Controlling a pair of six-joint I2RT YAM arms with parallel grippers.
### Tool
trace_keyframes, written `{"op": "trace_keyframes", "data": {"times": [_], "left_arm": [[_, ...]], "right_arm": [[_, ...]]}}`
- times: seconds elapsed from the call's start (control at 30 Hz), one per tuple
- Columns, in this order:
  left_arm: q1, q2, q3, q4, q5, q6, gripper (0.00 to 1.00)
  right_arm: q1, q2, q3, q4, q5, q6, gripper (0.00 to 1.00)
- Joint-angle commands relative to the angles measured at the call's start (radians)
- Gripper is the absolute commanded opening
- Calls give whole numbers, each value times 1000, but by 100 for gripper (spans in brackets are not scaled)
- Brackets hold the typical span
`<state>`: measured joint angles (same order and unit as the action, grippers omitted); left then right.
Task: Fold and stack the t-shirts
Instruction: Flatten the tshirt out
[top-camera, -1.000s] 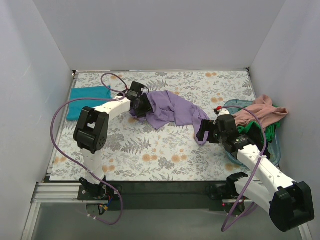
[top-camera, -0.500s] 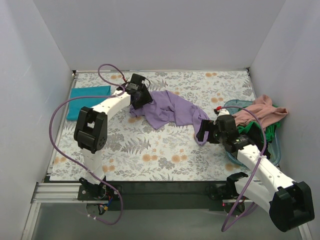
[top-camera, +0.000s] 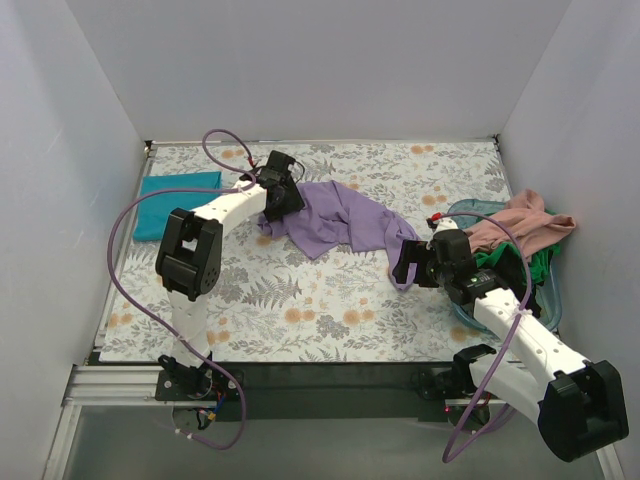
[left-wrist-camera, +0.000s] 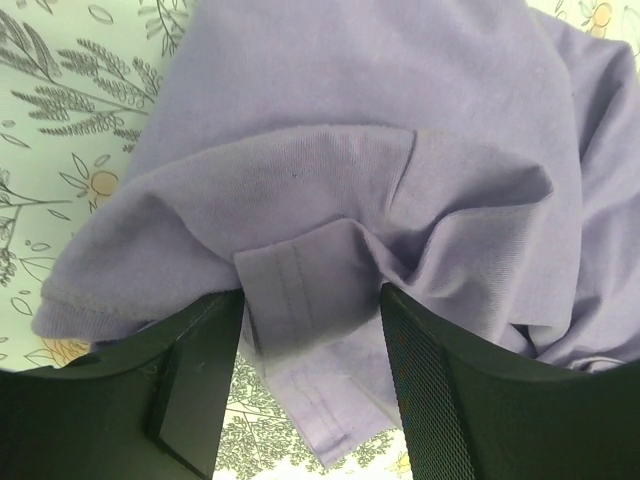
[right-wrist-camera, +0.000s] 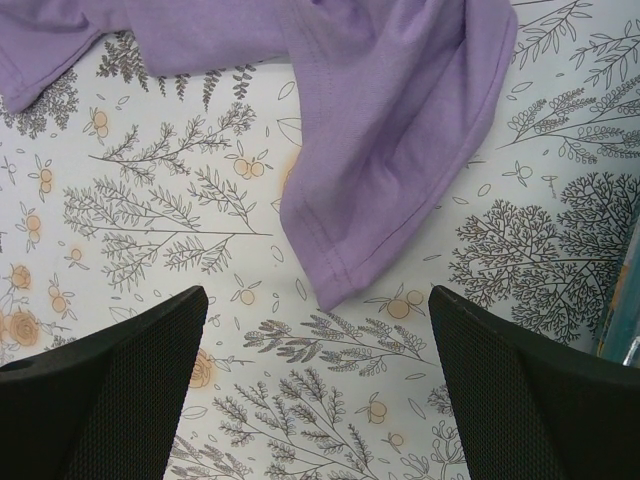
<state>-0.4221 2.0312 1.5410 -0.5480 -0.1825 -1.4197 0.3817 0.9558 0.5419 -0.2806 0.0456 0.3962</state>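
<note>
Tee in lavender (top-camera: 340, 222) lying crumpled across the middle of the floral cloth (top-camera: 330, 310), strung out from left to right, nowhere near folded. Left gripper (top-camera: 283, 198) parked right on its left end. From the left wrist cam: fingers (left-wrist-camera: 195, 390) partway apart, a hemmed fold of that tee bunched in the gap and reaching both inner faces. Honestly can't tell whether pinched or just sitting loose in there. Right gripper (top-camera: 408, 265) down low by the other end of the same tee, jaws at full stretch, nothing in them. From the right wrist cam: pointed corner of the purple fabric flat on the leafy print, up ahead between the two fingers (right-wrist-camera: 110, 400), touching neither. Teal tee (top-camera: 178, 200) folded flat at the far-left edge of the cloth, apart from the purple one. Over on the right, see-through blue tub (top-camera: 555, 300) just beside the right arm (top-camera: 520, 335), with a salmon-pink tee (top-camera: 520, 222) heaped up top and spilling over the far rim, and a green tee (top-camera: 540, 265) bunched underneath it. Rest of the tub too hidden behind the arm to call.
</note>
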Motion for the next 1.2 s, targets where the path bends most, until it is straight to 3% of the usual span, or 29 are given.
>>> {"op": "trace_keyframes", "data": {"times": [0.0, 0.33, 0.47, 0.5, 0.57, 0.6, 0.8, 1.17], "left_arm": [[0, -65, 53, -6, -58, 38, 56], [-1, -58, 51, 10, 64, 41, 55], [-9, -72, 19, 23, 100, 41, 37], [-10, -78, 13, 22, 100, 39, 24], [-17, -88, -8, 23, 84, 35, 13], [-17, -92, -13, 23, 78, 33, 0], [-18, -147, -48, 2, 48, 28, 0], [-37, -618, -326, 3, 0, -18, 0]], "right_arm": [[3, -3, -3, 35, 0, -7, 98], [2, -6, -2, 35, 4, -8, 98], [3, -6, -3, 35, 7, -8, 98], [3, -5, -5, 35, 7, -8, 98], [3, 0, -3, 35, 7, -8, 98], [2, 1, -6, 35, 4, -8, 98], [5, 8, -17, 34, -29, -13, 98], [164, 161, 38, -22, 200, 35, 94]]}}
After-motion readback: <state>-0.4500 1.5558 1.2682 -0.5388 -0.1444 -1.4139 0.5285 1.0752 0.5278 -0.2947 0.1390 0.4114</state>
